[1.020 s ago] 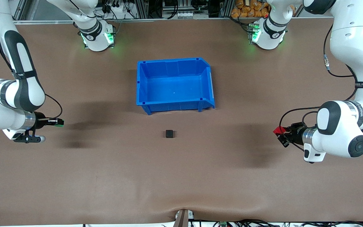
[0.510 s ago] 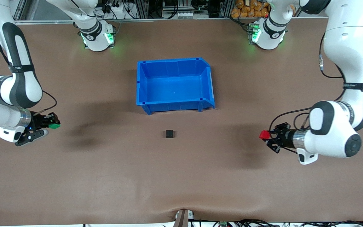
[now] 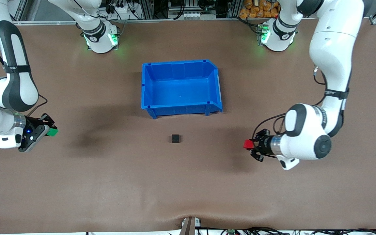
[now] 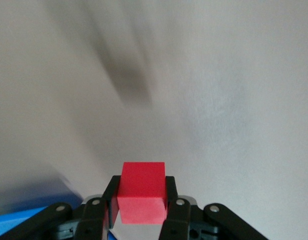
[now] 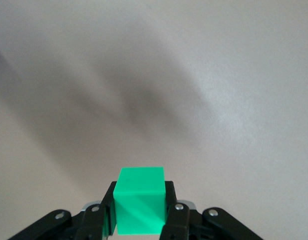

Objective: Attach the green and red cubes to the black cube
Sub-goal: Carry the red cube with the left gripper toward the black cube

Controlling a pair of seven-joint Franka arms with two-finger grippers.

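Observation:
The black cube sits on the brown table, nearer to the front camera than the blue bin. My left gripper is shut on the red cube, held above the table toward the left arm's end; the red cube fills the jaws in the left wrist view. My right gripper is shut on the green cube, held above the table at the right arm's end; the green cube also shows between the fingers in the right wrist view. Both grippers point mostly down at the table.
The blue bin stands open and empty in the middle of the table, farther from the front camera than the black cube. A corner of it shows in the left wrist view. Both arm bases stand at the table's back edge.
My left gripper has carried the red cube a good way toward the black cube. My right gripper has drawn back slightly toward its end and rotated, still holding the green cube.

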